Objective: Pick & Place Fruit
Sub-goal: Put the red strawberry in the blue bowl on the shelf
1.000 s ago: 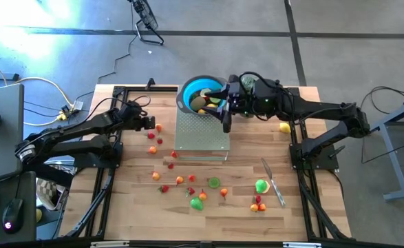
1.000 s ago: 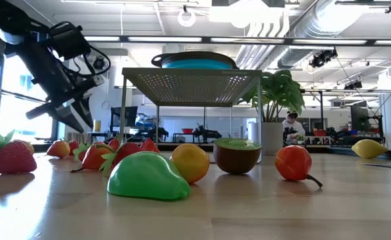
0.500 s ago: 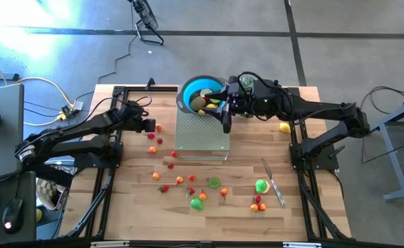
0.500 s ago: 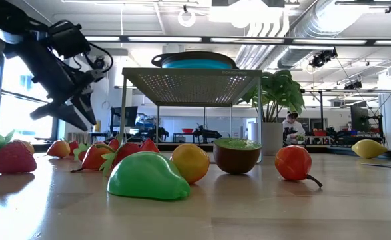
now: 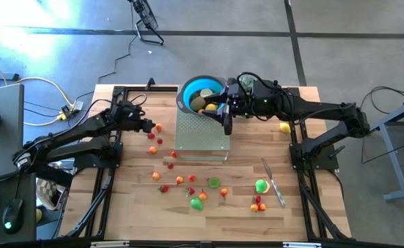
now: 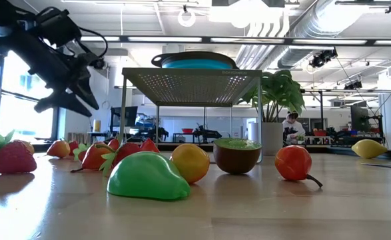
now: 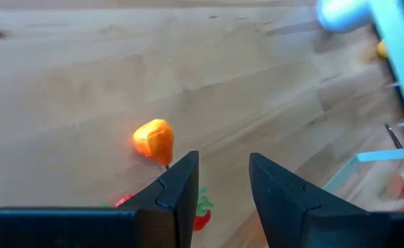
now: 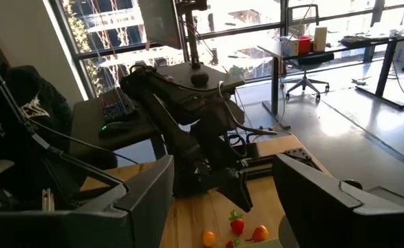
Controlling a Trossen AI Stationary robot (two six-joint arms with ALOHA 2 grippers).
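From my remote station, the perforated metal rack (image 5: 202,133) blocks the middle of the table (image 5: 133,213), with the blue bowl (image 5: 200,92) on its far end and the right gripper (image 5: 225,114) hanging over that corner, jaws parted and empty. To the rack's left, the left gripper (image 5: 149,125) hovers above bare wood with its fingers apart, an orange fruit (image 7: 153,140) and small strawberries (image 5: 153,142) just below it. A band of scattered fruit (image 5: 198,191) and a knife (image 5: 273,181) crowd the near side; I see open wood beyond them at the front edge.
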